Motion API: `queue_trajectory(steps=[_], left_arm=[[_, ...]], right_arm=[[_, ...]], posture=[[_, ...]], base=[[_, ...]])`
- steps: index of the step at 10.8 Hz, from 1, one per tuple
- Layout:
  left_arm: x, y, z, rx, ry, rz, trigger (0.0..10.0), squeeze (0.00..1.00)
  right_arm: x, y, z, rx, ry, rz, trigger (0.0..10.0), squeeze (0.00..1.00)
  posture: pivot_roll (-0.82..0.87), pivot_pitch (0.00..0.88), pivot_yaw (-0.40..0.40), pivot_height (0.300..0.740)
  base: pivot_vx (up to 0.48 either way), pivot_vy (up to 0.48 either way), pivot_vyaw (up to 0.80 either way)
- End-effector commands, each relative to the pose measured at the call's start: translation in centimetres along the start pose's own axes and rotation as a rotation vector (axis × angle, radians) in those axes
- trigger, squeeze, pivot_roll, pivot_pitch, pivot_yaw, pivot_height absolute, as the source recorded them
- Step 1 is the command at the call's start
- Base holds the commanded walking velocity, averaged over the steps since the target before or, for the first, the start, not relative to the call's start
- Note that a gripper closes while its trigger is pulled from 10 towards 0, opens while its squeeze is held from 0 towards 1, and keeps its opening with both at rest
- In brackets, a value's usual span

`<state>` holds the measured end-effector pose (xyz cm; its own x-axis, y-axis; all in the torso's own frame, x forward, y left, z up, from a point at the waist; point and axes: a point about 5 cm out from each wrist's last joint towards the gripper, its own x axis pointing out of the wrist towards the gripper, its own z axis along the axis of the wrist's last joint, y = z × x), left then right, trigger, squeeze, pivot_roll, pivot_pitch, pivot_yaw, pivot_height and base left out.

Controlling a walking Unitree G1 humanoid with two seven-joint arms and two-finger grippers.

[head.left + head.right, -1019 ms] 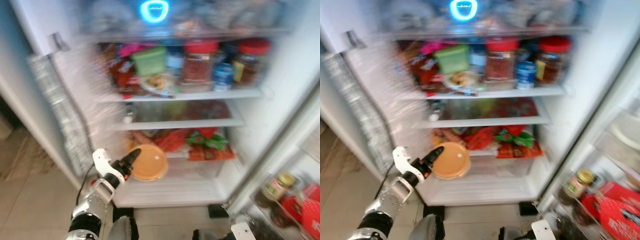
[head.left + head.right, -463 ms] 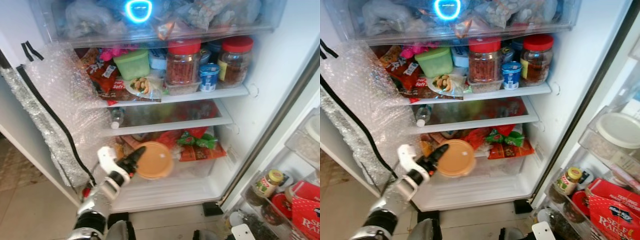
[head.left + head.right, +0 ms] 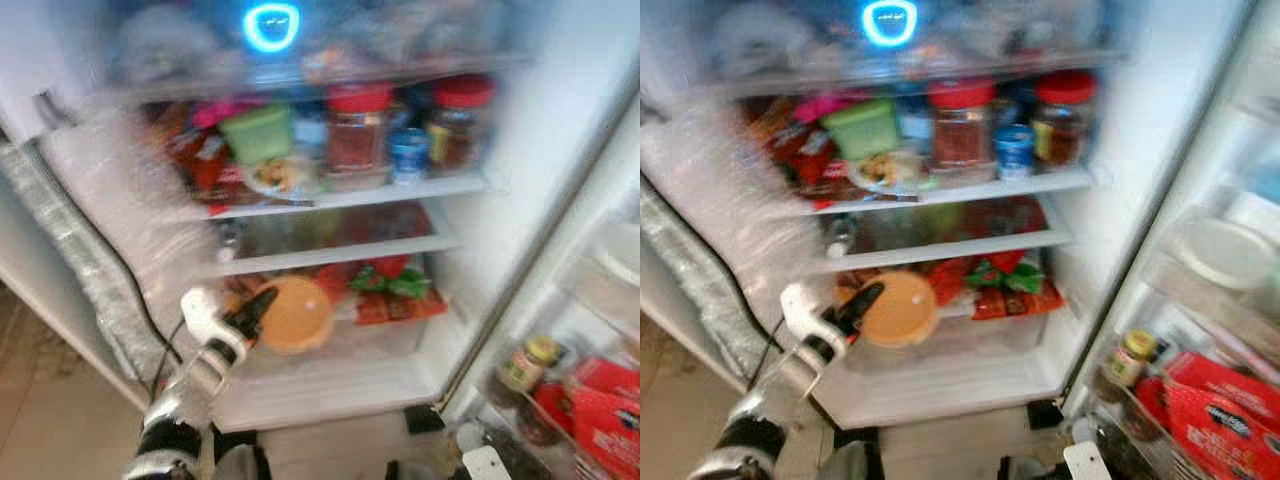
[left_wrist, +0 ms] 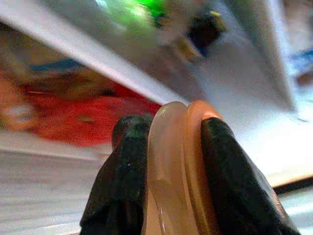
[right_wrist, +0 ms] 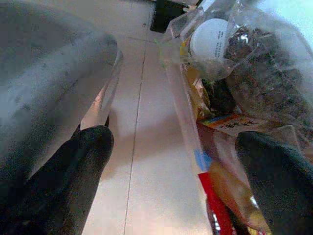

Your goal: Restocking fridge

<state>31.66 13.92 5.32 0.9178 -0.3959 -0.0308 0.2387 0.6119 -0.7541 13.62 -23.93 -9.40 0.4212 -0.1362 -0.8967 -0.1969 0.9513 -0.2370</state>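
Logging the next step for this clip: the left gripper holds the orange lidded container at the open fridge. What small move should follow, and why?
Probably ease the left gripper forward and slightly down. Its fingers pinch the rim of the orange container, which hangs before the packed red and green packets; the bare white bottom ledge below looks like the nearest free spot.

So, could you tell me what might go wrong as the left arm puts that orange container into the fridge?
The left gripper pinches only the rim of the orange container, so it could slip or tip. The lower shelf already holds red and green packets, which the container might shove or snag on.
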Motion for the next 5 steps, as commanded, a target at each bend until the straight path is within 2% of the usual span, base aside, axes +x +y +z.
queue_trajectory(steps=[1,5], left_arm=[[0.08,-0.08,1.11,0.022,-0.024,-0.015,10.0,0.00],[0.25,-0.34,1.15,0.022,-0.026,-0.027,10.0,0.00]], right_arm=[[0.14,0.67,1.06,0.012,-0.035,0.026,10.0,0.00],[0.14,0.70,0.99,0.011,-0.034,0.029,10.0,0.00]], posture=[[-0.07,0.000,0.046,0.622],[-0.07,0.000,0.046,0.622]], base=[[0.274,0.000,0.00],[0.271,0.000,0.00]])
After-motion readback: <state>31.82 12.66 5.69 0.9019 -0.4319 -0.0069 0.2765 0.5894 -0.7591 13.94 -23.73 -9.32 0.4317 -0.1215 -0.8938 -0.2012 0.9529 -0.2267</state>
